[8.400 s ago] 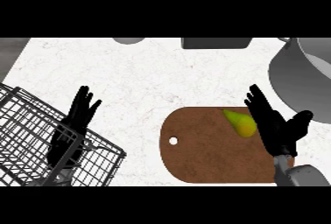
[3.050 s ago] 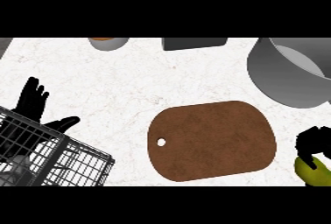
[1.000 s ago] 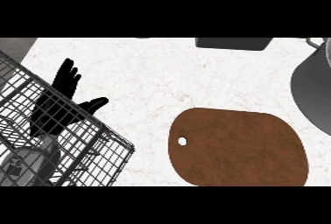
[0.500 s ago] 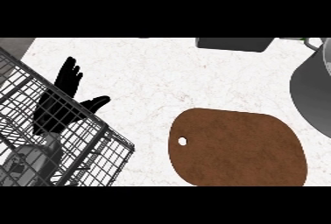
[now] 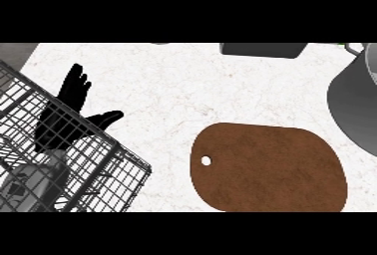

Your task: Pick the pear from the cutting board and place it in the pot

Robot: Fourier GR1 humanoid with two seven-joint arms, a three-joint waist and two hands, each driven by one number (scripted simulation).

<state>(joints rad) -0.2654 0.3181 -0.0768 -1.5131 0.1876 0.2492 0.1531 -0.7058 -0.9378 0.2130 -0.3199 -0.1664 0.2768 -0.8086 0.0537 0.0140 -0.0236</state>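
The brown cutting board [image 5: 269, 169] lies at the lower right of the counter with nothing on it. The grey pot [image 5: 353, 107] shows only in part at the right edge; its inside is mostly out of view. No pear shows anywhere. My left hand [image 5: 63, 119] stands open at the left, fingers straight and pointing up, over the wire basket's rim. My right hand is outside the view.
A black wire basket [image 5: 95, 169] fills the lower left corner, with my left forearm behind its bars. A dark rectangular object [image 5: 264, 49] sits at the counter's far edge. A small green bit [image 5: 343, 45] shows at the top right corner.
Since 3 s ago the right hand holding the pear has left the view to the right. In the last second the view shifted slightly; the left hand stays as it was.
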